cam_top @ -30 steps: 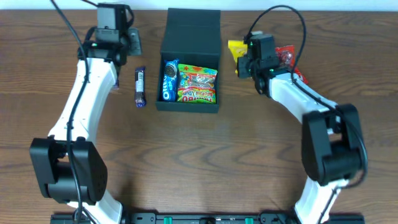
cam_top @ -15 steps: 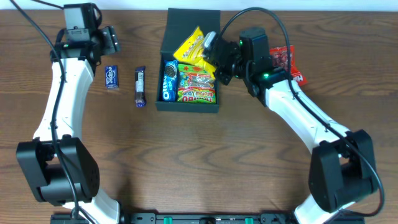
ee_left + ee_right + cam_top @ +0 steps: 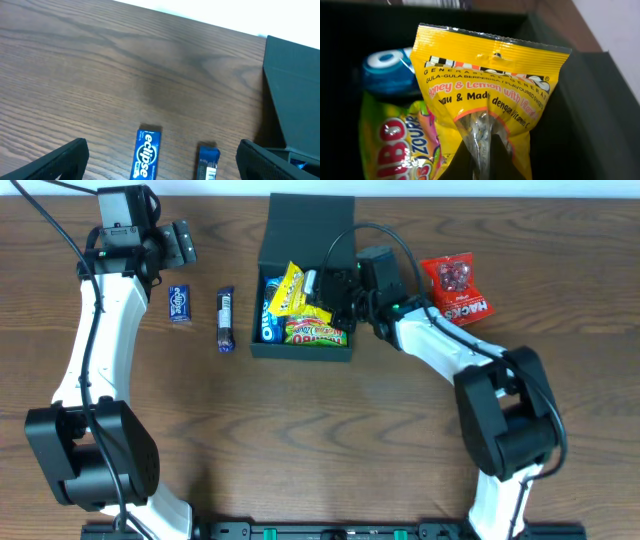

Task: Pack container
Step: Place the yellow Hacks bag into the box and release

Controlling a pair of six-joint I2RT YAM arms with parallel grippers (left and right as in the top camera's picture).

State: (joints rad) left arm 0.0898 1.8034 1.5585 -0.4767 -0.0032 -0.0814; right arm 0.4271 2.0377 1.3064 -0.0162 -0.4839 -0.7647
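On the wood-grain table [image 3: 320,430], right gripper [image 3: 479,150] pinches a yellow packet [image 3: 485,85] over the container [image 3: 305,220] (left gripper [image 3: 162,160] spread).

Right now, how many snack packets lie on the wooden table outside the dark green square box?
3: a small blue Eclipse gum pack and a dark blue wrapped bar left of the dark green box, a red Hacks sweet bag right of it. Others may be hidden.

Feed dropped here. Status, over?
Left end effector open, empty. Right end effector shut on yellow packet, in open container. Nothing blocking.
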